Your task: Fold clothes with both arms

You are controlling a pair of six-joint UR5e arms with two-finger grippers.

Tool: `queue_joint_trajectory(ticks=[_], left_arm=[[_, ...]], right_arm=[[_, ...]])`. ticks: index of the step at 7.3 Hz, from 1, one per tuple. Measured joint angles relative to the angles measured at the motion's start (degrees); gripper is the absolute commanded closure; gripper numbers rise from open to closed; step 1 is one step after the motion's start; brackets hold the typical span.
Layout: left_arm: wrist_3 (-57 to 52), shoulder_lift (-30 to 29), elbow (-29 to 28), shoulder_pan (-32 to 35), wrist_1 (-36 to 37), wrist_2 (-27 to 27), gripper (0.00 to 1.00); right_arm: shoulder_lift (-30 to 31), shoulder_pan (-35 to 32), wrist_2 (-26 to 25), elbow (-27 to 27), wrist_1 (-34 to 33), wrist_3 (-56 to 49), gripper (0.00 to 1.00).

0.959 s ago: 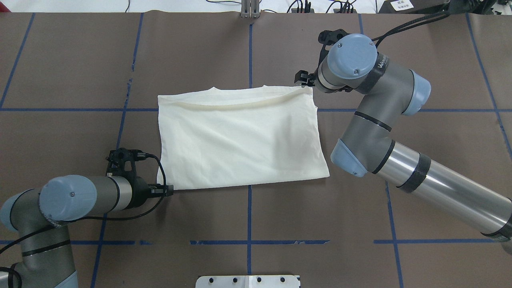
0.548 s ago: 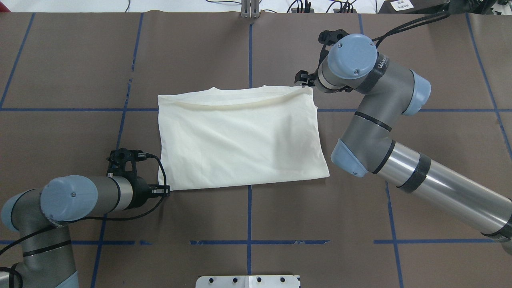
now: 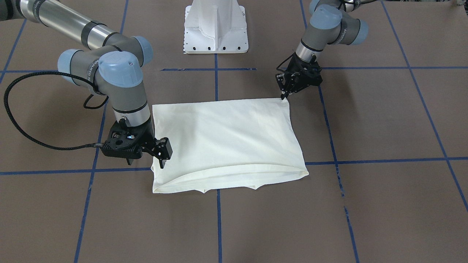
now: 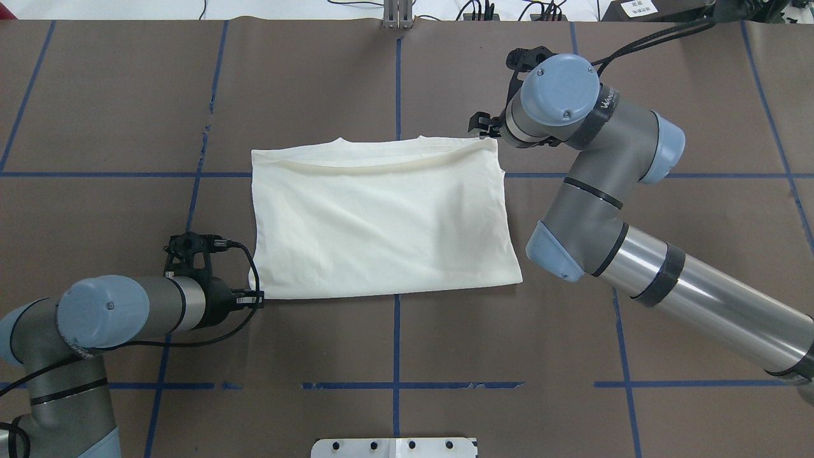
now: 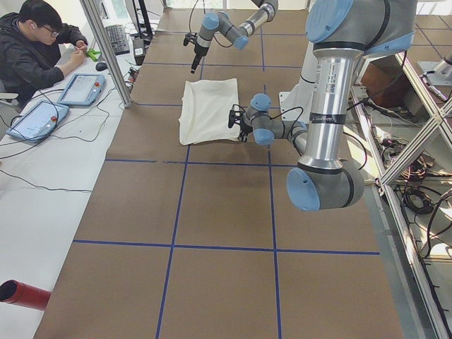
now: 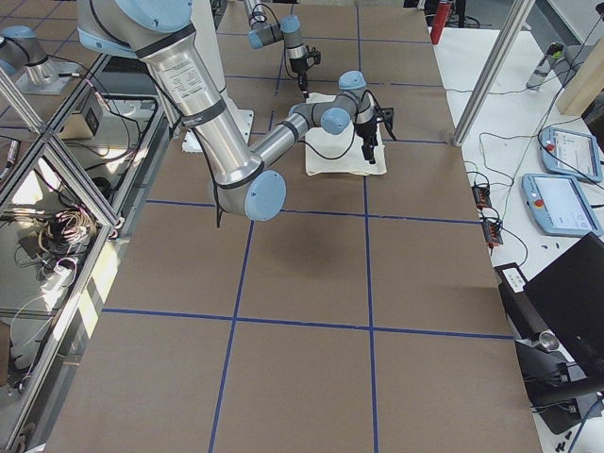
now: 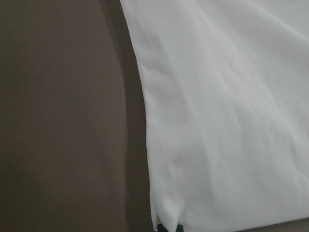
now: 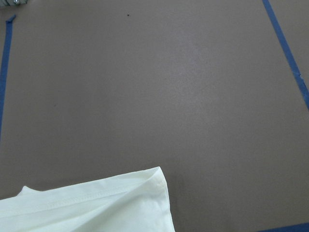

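Shirt (image 4: 381, 222) lies flat on table (image 4: 572, 356), folded to a rough rectangle, plain cream side up, hem edge w/ small peaks on far side from robot. L gripper (image 4: 257, 298) sits low at shirt's near-left corner in overhead cam; wrist cam shows its tips pinched on puckered fabric there. R gripper (image 4: 480, 125) is at shirt's far-right corner, tips just over the edge; wide open. White base (image 3: 215, 25) is well apart from shirt's near edge
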State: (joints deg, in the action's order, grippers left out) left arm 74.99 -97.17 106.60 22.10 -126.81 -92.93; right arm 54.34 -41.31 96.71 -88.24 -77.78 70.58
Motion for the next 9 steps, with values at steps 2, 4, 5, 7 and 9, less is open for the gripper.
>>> queue_joint_trajectory(ticks=[2, 4, 5, 7, 9], left_arm=[[-6.61, -0.20, -1.55, 5.33, 0.25, -0.16, 1.00], [-15.53, -3.70, -8.36, 13.56, 0.31, -0.36, 1.00], [-19.36, -8.60, -14.58, 17.72, 0.25, -0.49, 1.00], [-25.65, -22.26, -31.58, 24.52, -0.13, -0.63, 1.00], [-29.31, -34.59, -48.25, 28.55, -3.42, -0.59, 0.46]], right_arm=[[-0.08, 0.00, -0.08, 0.00, 0.00, -0.05, 0.00], [-0.14, 0.00, -0.11, 0.01, 0.00, -0.03, 0.00], [-0.15, 0.00, -0.12, 0.04, 0.00, -0.01, 0.00], [-0.19, 0.00, -0.17, 0.01, 0.00, 0.26, 0.00], [-0.09, 0.08, -0.26, -0.62, -0.06, 0.70, 0.00]])
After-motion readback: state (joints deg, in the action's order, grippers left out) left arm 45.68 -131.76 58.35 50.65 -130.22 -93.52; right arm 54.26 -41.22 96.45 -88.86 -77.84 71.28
